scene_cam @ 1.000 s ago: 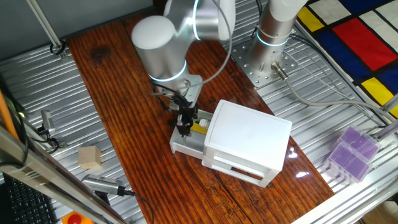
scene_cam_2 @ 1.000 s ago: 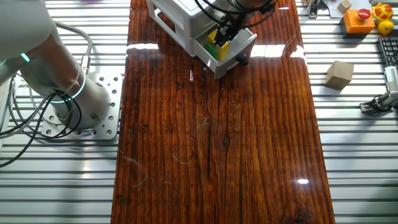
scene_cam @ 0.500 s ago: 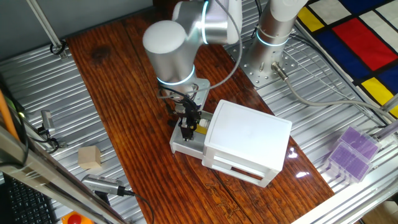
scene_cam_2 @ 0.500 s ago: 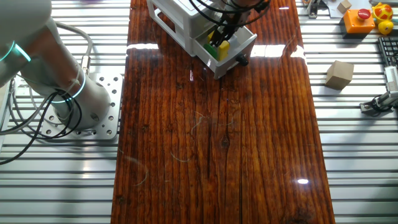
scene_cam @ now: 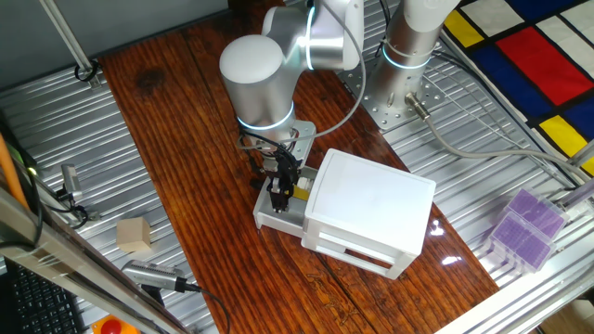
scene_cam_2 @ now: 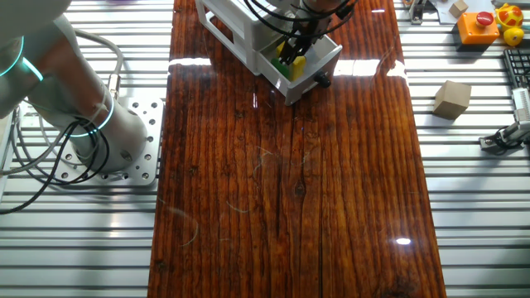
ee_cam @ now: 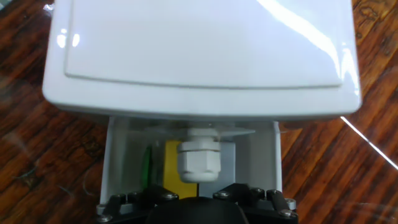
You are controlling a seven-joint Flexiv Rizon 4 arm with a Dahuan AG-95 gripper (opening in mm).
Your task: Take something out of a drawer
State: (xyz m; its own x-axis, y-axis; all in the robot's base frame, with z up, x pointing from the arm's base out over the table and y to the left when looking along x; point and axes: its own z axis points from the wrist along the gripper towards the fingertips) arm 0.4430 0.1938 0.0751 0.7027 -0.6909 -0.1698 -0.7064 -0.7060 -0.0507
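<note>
The white one-drawer box (scene_cam: 367, 209) stands on the wooden table. Its drawer (scene_cam: 275, 220) is pulled out toward the left. It also shows in the other fixed view (scene_cam_2: 316, 60) and in the hand view (ee_cam: 114, 155). A small yellow block (scene_cam: 301, 193) lies inside the drawer; it shows in the other fixed view (scene_cam_2: 296, 64) and in the hand view (ee_cam: 170, 163) with a green part beside it. My gripper (scene_cam: 276, 195) reaches down into the open drawer right at the block. Its dark fingers (scene_cam_2: 288, 55) stand wide apart, and their tips are hidden.
A tan wooden cube (scene_cam: 134, 235) lies on the metal bench at the left, also seen in the other fixed view (scene_cam_2: 452, 98). A purple box (scene_cam: 524, 227) sits at the right. The white box has a slot in its side, with the table showing through.
The arm has shifted a little to the right and the gripper has sunk deeper into the open drawer, over the yellow block. The drawer and box have not moved.
</note>
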